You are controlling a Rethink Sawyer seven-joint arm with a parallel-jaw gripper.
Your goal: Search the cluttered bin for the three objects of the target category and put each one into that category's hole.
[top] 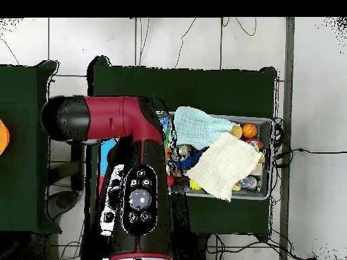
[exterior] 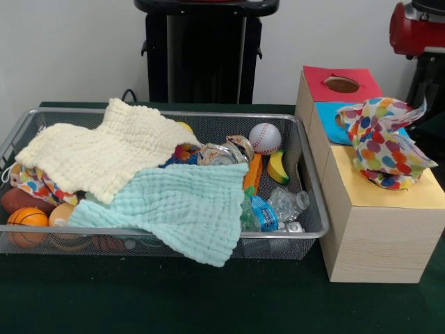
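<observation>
Above the table's edge beside the wire bin point(top: 266, 157), your red arm point(top: 129, 156) lies folded back in the overhead view, its bulk covering the wooden box point(exterior: 375, 229). You cannot see the claw in either view, so no object can be placed against it. In the bin, a plastic bottle point(exterior: 263, 212) bears a blue label, its writing unreadable.

No wording can be read anywhere. The crushed plastic bottle point(exterior: 263, 212), at the wire bin's point(exterior: 314, 209) five o'clock corner, wears a blue label, its print too small to read.
</observation>
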